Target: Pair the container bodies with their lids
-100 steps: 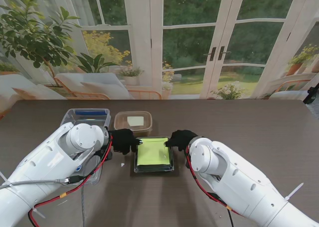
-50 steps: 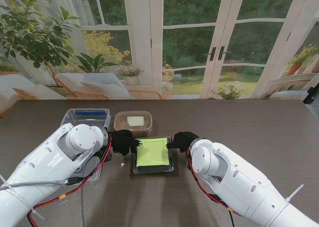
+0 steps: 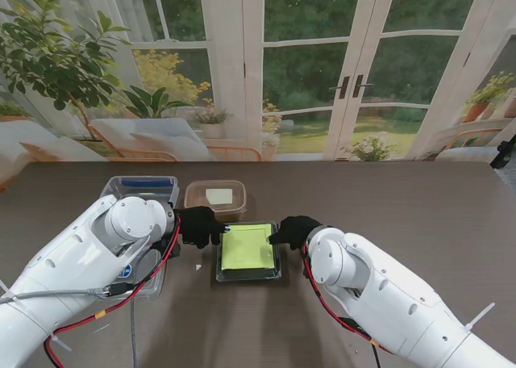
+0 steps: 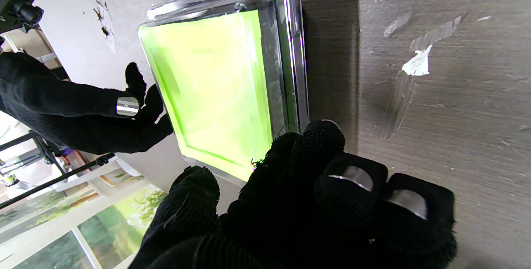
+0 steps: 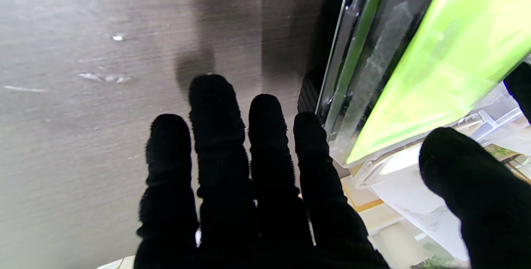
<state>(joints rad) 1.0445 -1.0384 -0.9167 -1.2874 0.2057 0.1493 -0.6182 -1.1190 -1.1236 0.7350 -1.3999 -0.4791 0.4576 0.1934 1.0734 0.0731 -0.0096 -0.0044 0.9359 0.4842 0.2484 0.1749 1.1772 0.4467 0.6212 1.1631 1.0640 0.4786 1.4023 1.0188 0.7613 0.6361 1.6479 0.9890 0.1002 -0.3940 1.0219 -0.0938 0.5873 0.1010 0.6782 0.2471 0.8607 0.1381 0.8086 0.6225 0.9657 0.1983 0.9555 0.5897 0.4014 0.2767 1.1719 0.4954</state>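
A black container closed by a clear lid with a lime-green sheet [image 3: 248,249] lies on the table in front of me; the same green-sheeted lid [image 4: 215,90] fills the left wrist view. My left hand [image 3: 197,225] sits at its left far corner, holding nothing, its bent fingertips [image 4: 319,136] touching the lid's rim. My right hand [image 3: 294,229] is at the right far corner, open, with its fingers [image 5: 220,136] spread over bare table beside the lid's edge [image 5: 352,61] and the thumb apart.
A brown container [image 3: 215,197] with a pale label stands just beyond the green one. A clear box with a blue item [image 3: 141,190] is at the far left. Another clear piece [image 3: 149,273] lies under my left forearm. Paper scraps [image 4: 417,63] dot the table.
Both hands have stayed at the far corners of the green-sheeted lid. The container has stayed in place.
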